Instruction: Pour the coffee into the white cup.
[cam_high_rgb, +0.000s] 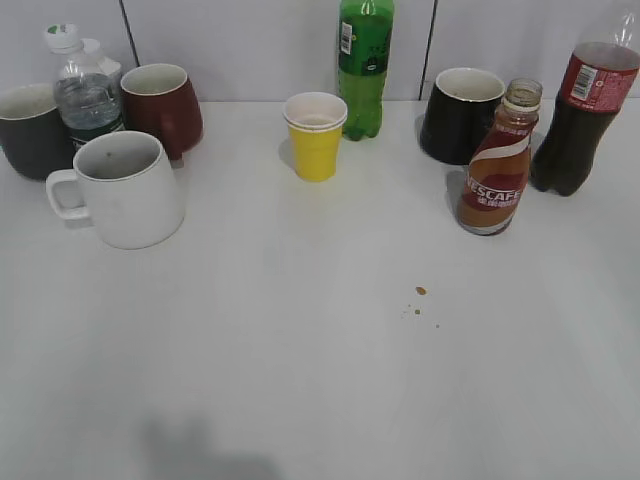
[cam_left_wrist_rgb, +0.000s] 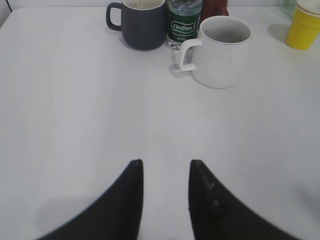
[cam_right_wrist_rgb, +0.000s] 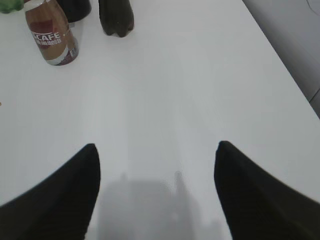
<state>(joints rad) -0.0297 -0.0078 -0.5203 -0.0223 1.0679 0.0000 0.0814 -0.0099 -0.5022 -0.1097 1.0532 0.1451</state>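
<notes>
The coffee bottle (cam_high_rgb: 496, 165), small curvy glass with a brown-red NESCAFE label and no cap, stands upright at the right of the table; it also shows in the right wrist view (cam_right_wrist_rgb: 51, 35) at the top left. The white cup (cam_high_rgb: 128, 188), a wide white mug with its handle to the left, stands at the left; in the left wrist view (cam_left_wrist_rgb: 224, 50) it is ahead and to the right. My left gripper (cam_left_wrist_rgb: 165, 162) is open and empty above bare table. My right gripper (cam_right_wrist_rgb: 157, 147) is wide open and empty, well short of the bottle. Neither gripper shows in the exterior view.
At the back stand a dark grey mug (cam_high_rgb: 30, 130), a water bottle (cam_high_rgb: 85, 90), a dark red mug (cam_high_rgb: 162, 105), a yellow paper cup (cam_high_rgb: 315, 135), a green bottle (cam_high_rgb: 365, 65), a black mug (cam_high_rgb: 462, 112) and a cola bottle (cam_high_rgb: 582, 115). Brown drops (cam_high_rgb: 421, 291) lie on the table.
</notes>
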